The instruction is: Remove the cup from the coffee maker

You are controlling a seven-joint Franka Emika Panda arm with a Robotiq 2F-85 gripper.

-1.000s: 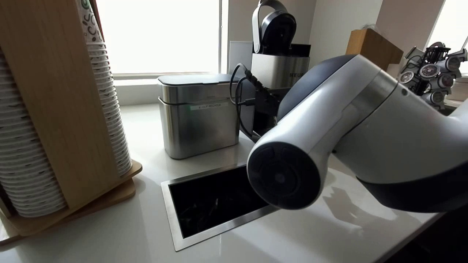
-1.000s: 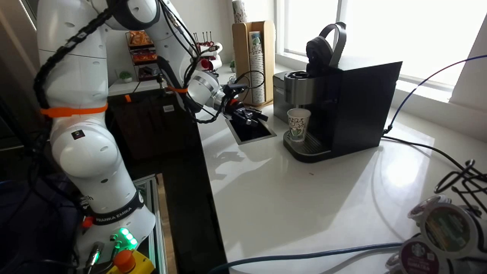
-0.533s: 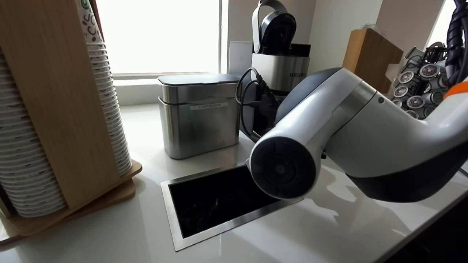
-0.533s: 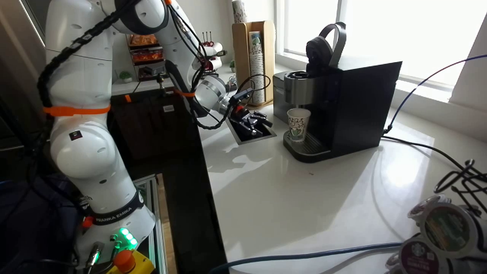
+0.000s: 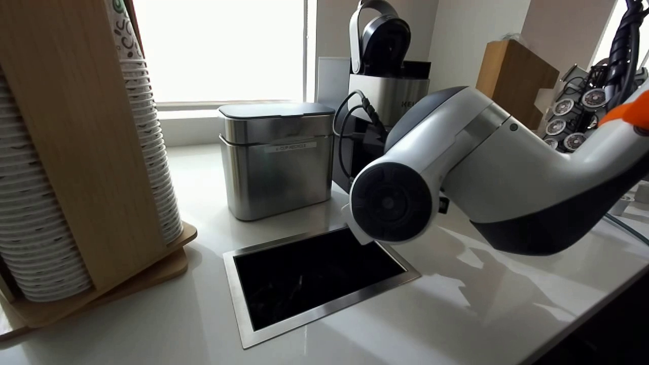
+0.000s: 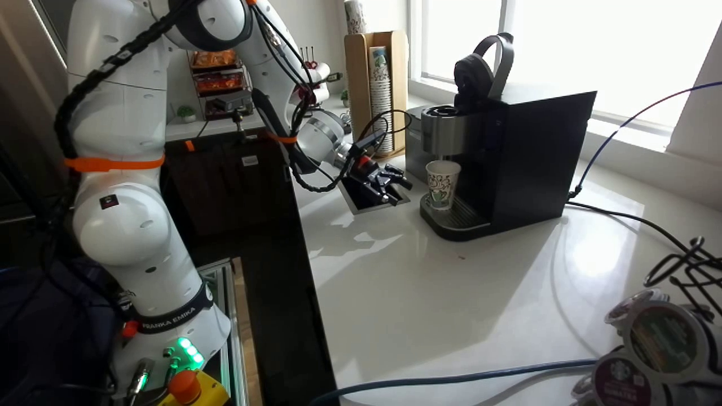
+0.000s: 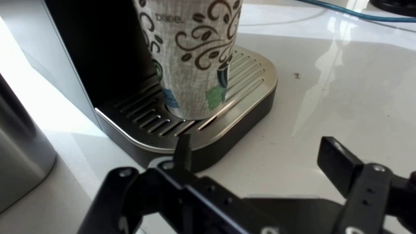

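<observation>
The cup (image 6: 441, 186) is a pale paper cup with brown swirls. It stands upright on the drip tray of the black and silver coffee maker (image 6: 536, 163). In the wrist view the cup (image 7: 195, 61) is at the top middle, its rim cut off, on the slotted tray of the coffee maker (image 7: 250, 87). My gripper (image 6: 399, 192) is apart from the cup, above the counter opening. In the wrist view its gripper fingers (image 7: 255, 144) are wide apart with nothing between them. In an exterior view my arm hides the gripper, the cup and the lower coffee maker (image 5: 377, 94).
A metal canister (image 5: 279, 172) stands beside the coffee maker. A steel-framed opening (image 5: 238, 289) is set in the counter. A wooden holder (image 5: 76, 126) carries stacked paper cups. A pod rack (image 6: 648, 344) and a blue cable (image 6: 462, 379) lie near the counter's other end.
My gripper has moved closer to the coffee maker and the cup, and its wrist has turned, so the fingers point more toward the cup. The cup and coffee maker have not moved.
</observation>
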